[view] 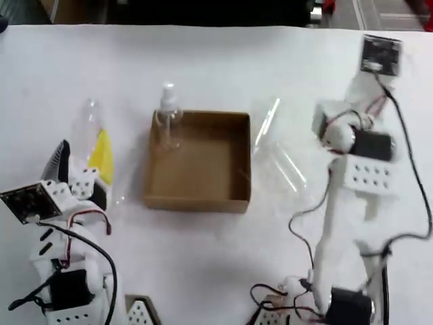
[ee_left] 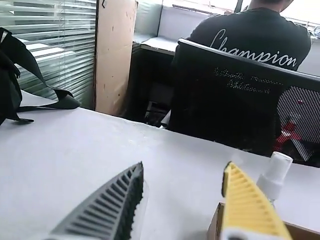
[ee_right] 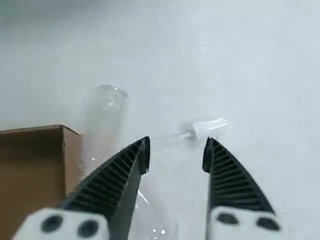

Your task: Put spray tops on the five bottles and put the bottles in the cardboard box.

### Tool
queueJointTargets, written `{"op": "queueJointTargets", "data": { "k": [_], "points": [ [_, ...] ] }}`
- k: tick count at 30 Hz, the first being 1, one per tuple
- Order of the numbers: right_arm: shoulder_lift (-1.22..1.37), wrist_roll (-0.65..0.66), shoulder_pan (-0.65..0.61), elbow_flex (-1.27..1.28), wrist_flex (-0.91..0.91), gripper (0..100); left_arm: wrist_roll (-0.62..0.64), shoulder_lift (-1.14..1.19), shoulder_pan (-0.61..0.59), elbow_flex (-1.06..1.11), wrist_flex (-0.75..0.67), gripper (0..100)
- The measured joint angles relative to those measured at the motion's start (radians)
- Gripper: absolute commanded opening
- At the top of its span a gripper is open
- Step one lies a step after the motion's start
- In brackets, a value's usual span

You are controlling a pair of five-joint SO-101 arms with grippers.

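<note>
— Bottles first: where are they?

— One capped spray bottle (view: pixel 168 122), clear with a white top, stands upright at the far left corner of the cardboard box (view: pixel 196 200), apparently just inside it. The box sits open in the middle of the white bench (view: pixel 203 61). Another clear bottle (view: pixel 88 122) lies on the bench to the left of the box. More clear bottles (view: pixel 287 166) lie on the bench just to the right of the box; I count at least two, but their outlines blur together.

— Is there a loose spray top?

— Yes. The right wrist view shows a white spray top (ee_right: pixel 209 127) lying on its side on the bench, beyond the bottles beside the box.

— What are the arms doing?

— The left gripper (ee_left: pixel 182 170) has one grey finger and one yellow finger. They are spread wide, and the left-hand bottle lies between them without being squeezed. The right gripper (ee_right: pixel 175 147) has two black ribbed fingers, also apart and holding nothing. It hangs to the right of the bottles beside the box and points toward the loose top.

— Any writing on the bottles or box?

— Any print on the bottles is too faint to make out, and the box shows plain brown card.

— Anything else?

— A black bag (ee_left: pixel 10 75) with a strap rests on the bench's far edge in the left wrist view.
</note>
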Motion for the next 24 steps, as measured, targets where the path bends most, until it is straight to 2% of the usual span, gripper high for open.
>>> {"op": "queueJointTargets", "data": {
  "k": [3, 6, 9, 15, 19, 24],
  "points": [
    [0.135, -0.002, -0.080, -0.126, 0.040, 15.5, 0.000, 0.000, 0.000, 0.000, 0.000, 24],
    [0.299, -0.072, -0.130, -0.304, 0.127, 15.6, 0.000, 0.000, 0.000, 0.000, 0.000, 24],
    [0.479, -0.152, -0.144, -0.514, 0.227, 16.3, 0.000, 0.000, 0.000, 0.000, 0.000, 24],
    [0.862, -0.261, -0.193, -0.951, 0.407, 27.6, 0.000, 0.000, 0.000, 0.000, 0.000, 24],
    [1.126, -0.345, -0.206, -1.220, 0.462, 27.6, 0.000, 0.000, 0.000, 0.000, 0.000, 24],
    [1.393, -0.365, -0.196, -1.511, 0.483, 27.8, 0.000, 0.000, 0.000, 0.000, 0.000, 24]
  ]
}}
